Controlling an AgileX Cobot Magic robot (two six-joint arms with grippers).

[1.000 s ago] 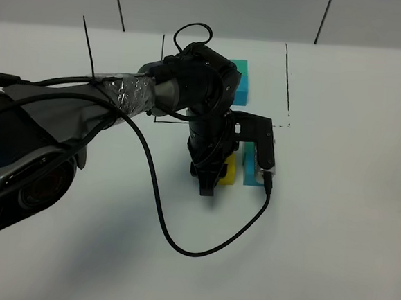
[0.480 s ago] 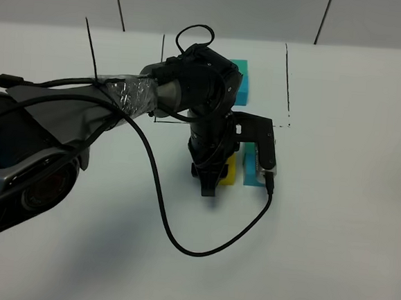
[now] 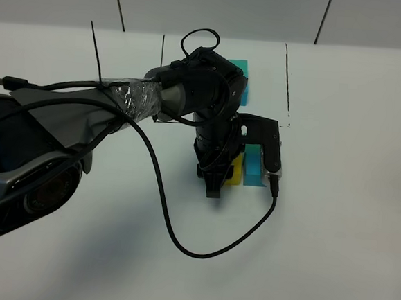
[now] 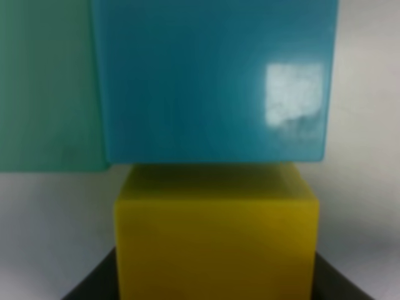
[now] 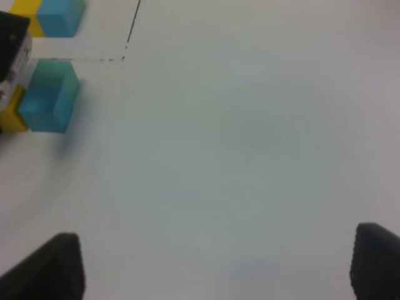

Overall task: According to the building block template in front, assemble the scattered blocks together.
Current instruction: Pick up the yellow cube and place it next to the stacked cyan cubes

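Left gripper (image 3: 215,186) – jaws closed, at the yellow cube (image 4: 215,240)

Yellow cube touches the blue cube (image 4: 212,81) just beyond it; green cube (image 4: 47,87) beside the blue. Right gripper (image 5: 215,269) spread, holding nothing – well apart from those cubes.

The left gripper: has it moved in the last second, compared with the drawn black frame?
Yes. The left gripper shifted slightly right and toward the camera, away from the black frame.

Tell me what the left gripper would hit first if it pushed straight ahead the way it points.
The yellow cube, which sits right in front of the left gripper. Just past it is the blue cube, apparently touching the yellow one, though depth is unclear.
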